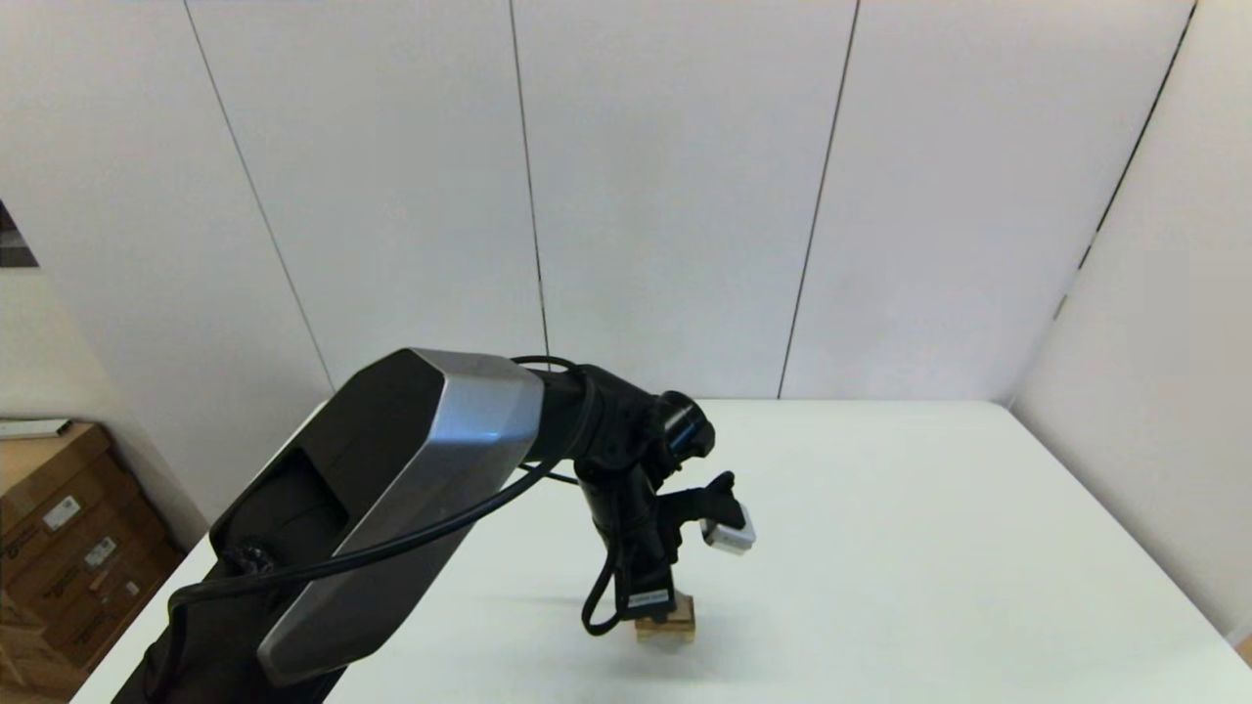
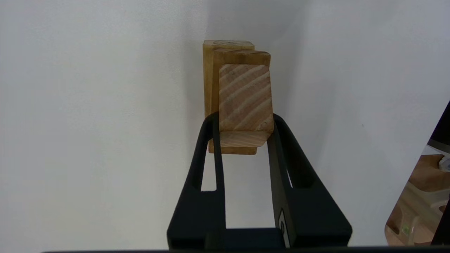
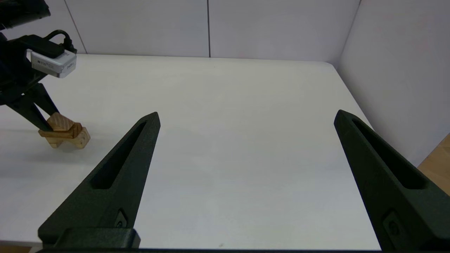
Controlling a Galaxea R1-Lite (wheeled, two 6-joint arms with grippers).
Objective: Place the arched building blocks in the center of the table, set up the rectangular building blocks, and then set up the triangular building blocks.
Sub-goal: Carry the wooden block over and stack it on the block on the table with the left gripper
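Wooden stack under the left gripper point(image 2: 245, 121), near the table's point(image 1: 929, 548) front edge.
Its fingers clamp the triangular building blocks point(image 2: 245, 102) atop the rectangular building blocks point(image 3: 59, 134) and arched building blocks point(image 3: 79, 140); bare white tabletop spreads rightward, where the right gripper point(image 3: 246, 119) hovers, fingers wide apart.

Blocking most of the block stack point(image 1: 668, 620) in the head view: the left arm point(image 1: 391, 499), leaving only a tan corner showing beneath the left claw point(image 1: 653, 608). Getting covered in the left wrist view: the arched block point(image 2: 209, 77), sitting behind the triangular block point(image 2: 245, 102). Running off the picture's edge: the right claw point(image 3: 246, 117), both bases cropped.
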